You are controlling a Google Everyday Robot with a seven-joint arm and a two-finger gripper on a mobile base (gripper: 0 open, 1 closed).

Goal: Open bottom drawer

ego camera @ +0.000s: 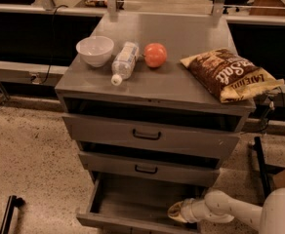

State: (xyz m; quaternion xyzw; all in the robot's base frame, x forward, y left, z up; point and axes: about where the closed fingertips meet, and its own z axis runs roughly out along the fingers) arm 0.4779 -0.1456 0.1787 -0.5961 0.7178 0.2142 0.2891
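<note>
The bottom drawer (132,201) is standing pulled well out under the middle drawer (147,168), and the gripper (179,212) is sitting inside its right front corner; how it is set I cannot tell. Pulling further is risking overrunning the slides or snagging the arm (230,209) on the drawer's front edge. The floor (30,169) left of the drawer is offering room.

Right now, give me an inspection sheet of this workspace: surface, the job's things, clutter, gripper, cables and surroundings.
Surface: grey cabinet top, carrying four loose items.
Job's things: bottom drawer pulled out, plain grey inside, nothing seen in it except the gripper.
Clutter: white bowl; plastic bottle lying on its side beside it; orange-red round fruit; chip bag overhanging the right edge.
Gripper: gripper inside the bottom drawer, at its right side near the front panel.
Cables: thin dark cable hanging left of the cabinet.
Surroundings: speckled floor; dark shelving behind.
</note>
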